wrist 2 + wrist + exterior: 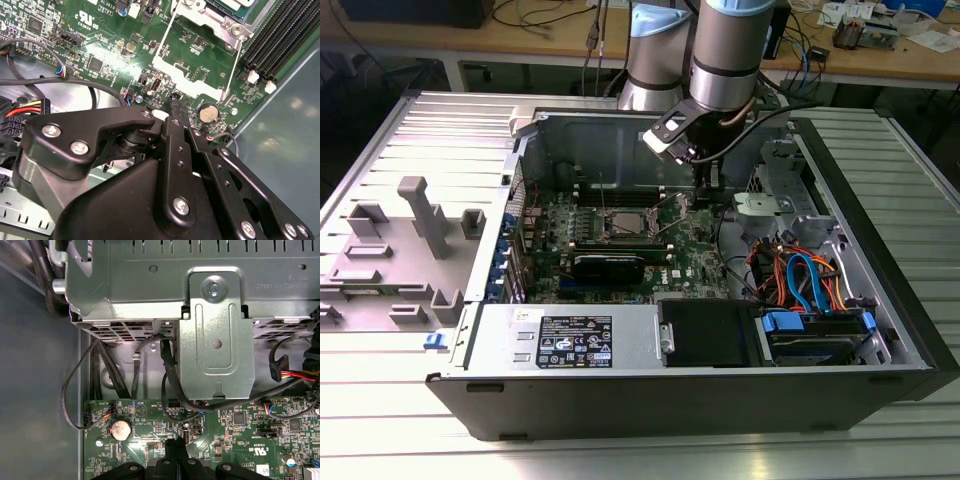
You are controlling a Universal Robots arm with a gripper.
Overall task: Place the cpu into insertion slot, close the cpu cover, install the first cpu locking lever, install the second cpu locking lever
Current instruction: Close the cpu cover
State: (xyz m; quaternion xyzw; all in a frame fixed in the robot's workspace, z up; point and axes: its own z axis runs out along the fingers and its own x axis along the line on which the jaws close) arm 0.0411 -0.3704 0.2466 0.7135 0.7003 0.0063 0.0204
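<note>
Black pincer down over motherboard

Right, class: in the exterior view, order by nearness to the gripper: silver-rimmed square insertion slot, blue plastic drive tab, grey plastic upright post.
1. Silver-rimmed square insertion slot: on the green board, beside the gripper.
2. Blue plastic drive tab: inside the case, the exterior view's right.
3. Grey plastic upright post: outside the case, the exterior view's far left.

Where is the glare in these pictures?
Exterior view: strong glare whitens the ribbed table at that view's lower left. Second wrist view: soft light patches on the case wall. First wrist view: bright reflection on the board beside the coin cell.
</note>
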